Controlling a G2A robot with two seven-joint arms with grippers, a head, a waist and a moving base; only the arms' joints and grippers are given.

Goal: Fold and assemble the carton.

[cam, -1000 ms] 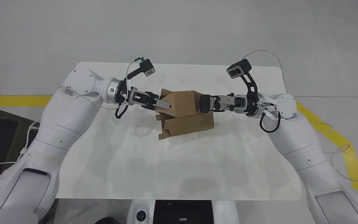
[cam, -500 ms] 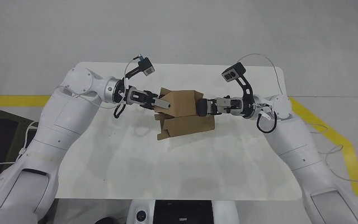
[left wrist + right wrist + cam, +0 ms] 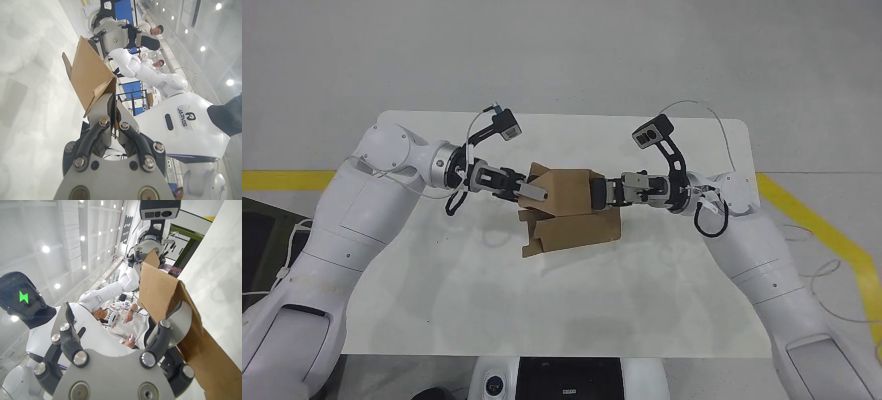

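A brown cardboard carton (image 3: pixel 570 207) lies partly folded at the middle of the white table (image 3: pixel 442 290), held up between both arms. My left gripper (image 3: pixel 533 189) is shut on a flap edge at the carton's left end; in the left wrist view its fingertips (image 3: pixel 110 100) pinch the thin board of the carton (image 3: pixel 88 73). My right gripper (image 3: pixel 598 192) is at the carton's right end, open. One of its fingers (image 3: pixel 178 315) rests flat against a carton (image 3: pixel 157 289) panel and the other finger (image 3: pixel 64 317) stands free, well apart.
The table's front half and both far sides are bare white surface. Yellow floor tape (image 3: pixel 282 180) runs past the table's left and right. Across the carton, the right gripper (image 3: pixel 121 37) is seen from the left wrist and the left gripper (image 3: pixel 147 255) from the right wrist.
The right arm has pushed leftward against the carton's end, and the carton has shifted slightly left and turned a little. The left gripper has kept its hold.
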